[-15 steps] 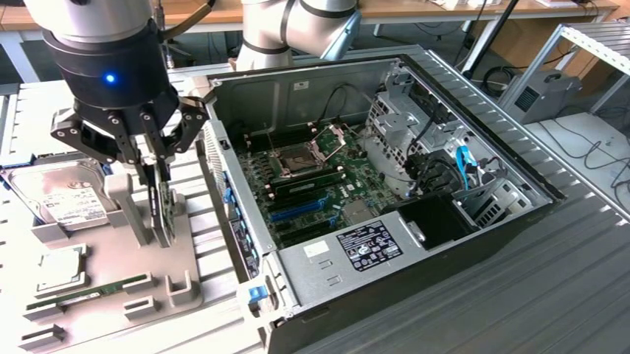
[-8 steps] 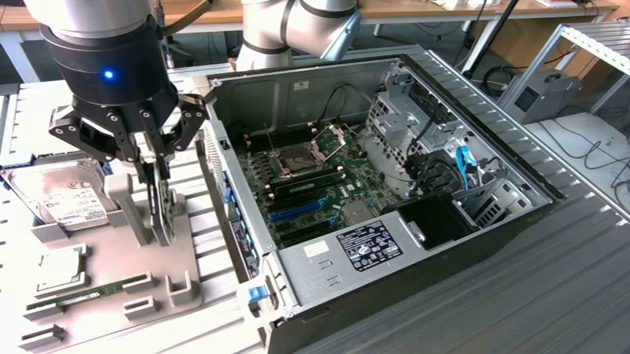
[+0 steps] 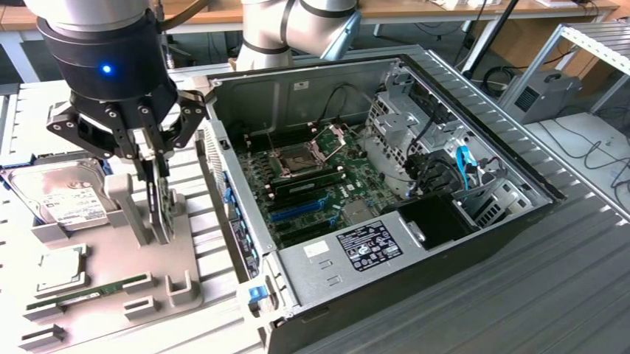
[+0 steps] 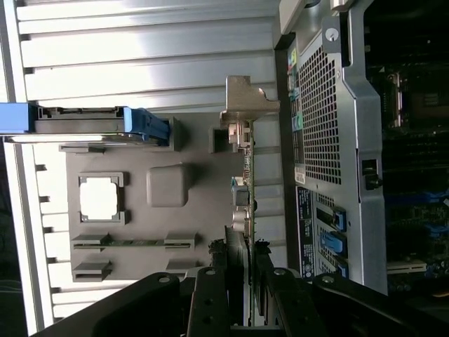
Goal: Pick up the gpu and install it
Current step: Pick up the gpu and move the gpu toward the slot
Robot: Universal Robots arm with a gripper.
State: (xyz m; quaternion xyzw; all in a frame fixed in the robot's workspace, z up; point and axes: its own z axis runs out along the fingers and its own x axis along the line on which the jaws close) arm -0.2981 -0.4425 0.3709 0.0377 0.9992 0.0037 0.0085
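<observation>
Wrist view gives you the gpu (image 4: 242,203) edge-on, a thin dark strip. Its fan face is hidden, and the hand (image 4: 247,258) covers its near end. The card stands on edge in the grey holder (image 4: 203,151) on the bench, just beside the open computer case (image 4: 330,140). Its long axis runs parallel to the case's perforated panel, with the silver bracket (image 4: 245,105) at the end farthest from the fingers. You have the hand partly closed, its fingers pressing both faces of the card. Exterior view shows the card's lower edge beside the holder's posts.
</observation>
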